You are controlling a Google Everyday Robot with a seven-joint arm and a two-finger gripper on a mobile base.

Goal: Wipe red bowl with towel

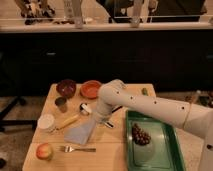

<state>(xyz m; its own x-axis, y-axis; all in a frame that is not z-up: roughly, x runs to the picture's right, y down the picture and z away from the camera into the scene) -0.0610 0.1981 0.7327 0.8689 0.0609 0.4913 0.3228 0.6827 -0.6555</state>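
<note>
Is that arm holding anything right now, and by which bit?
Cannot tell for sure. The gripper sits at the far right corner of the towel, but the arm hides the fingers and whether they touch it.

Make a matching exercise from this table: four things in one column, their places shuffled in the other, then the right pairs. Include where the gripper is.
Things
1. red bowl
2. towel
3. apple
4. grapes

Places
A. in the green tray
B. at a front corner of the table, beside the fork
C. at the back of the table, beside the maroon bowl
D. in the middle of the table, with the gripper at its far right corner

Pairs: 1-C, 2-D, 3-B, 4-A
</note>
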